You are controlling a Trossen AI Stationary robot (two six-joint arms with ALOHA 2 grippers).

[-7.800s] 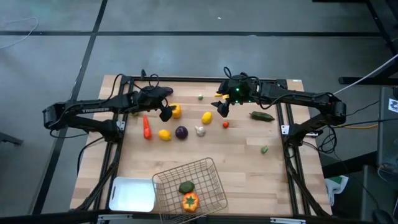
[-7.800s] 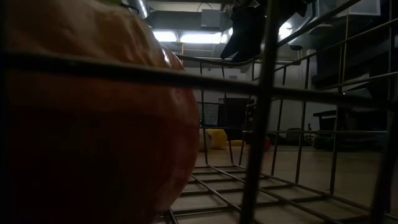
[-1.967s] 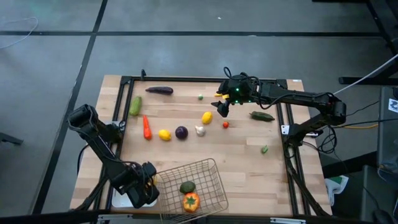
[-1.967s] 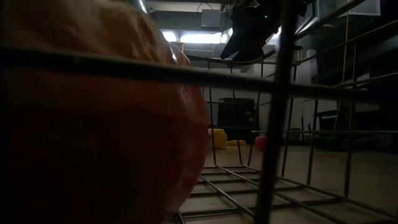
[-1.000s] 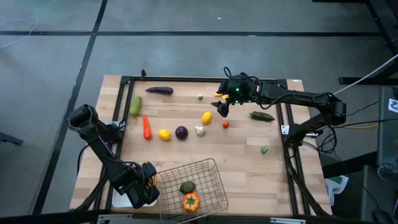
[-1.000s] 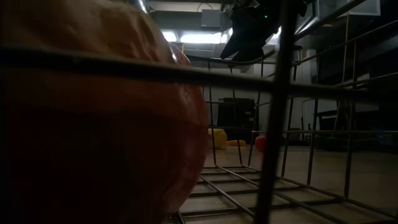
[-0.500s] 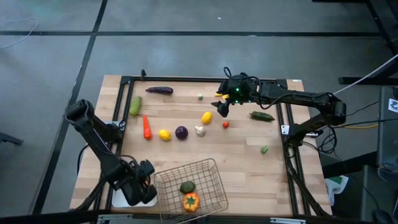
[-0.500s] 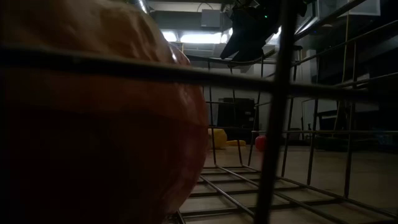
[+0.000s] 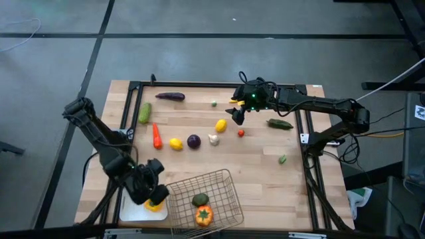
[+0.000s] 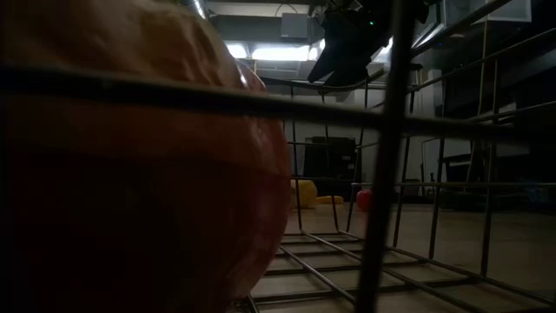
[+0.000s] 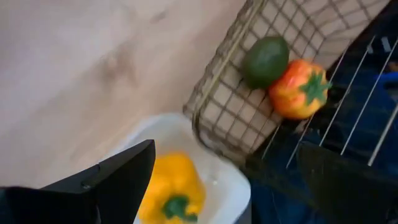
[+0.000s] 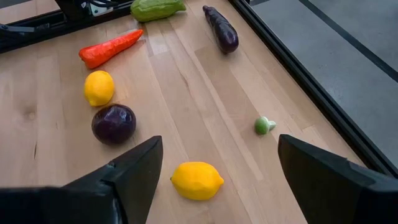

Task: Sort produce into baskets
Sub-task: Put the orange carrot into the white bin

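Left gripper [image 9: 154, 190], fingers apart, is hovering over white tray [image 9: 133, 211], where yellow pepper [image 11: 169, 190] is lying. Right gripper [image 9: 236, 113], fingers spread, is waiting above tabletop [image 9: 265, 179]. Wire basket [image 9: 222, 182] is holding orange pepper [image 9: 203, 214].

We record a pale, light-grained wooden table [image 9: 265, 179] edged by a black frame. The square wire-mesh basket [image 9: 222, 182] is silver and holds a dull green rounded piece [image 11: 265, 59] and an orange-red tomato-like piece [image 11: 300, 88] with a green stem. The shallow rounded tray [image 11: 231, 183] is white; its yellow pepper [image 11: 170, 190] has a green stem. Loose: orange-red carrot [image 12: 110, 48], yellow lemon [image 12: 99, 87], dark purple onion [image 12: 114, 123], purple eggplant [image 12: 222, 28].
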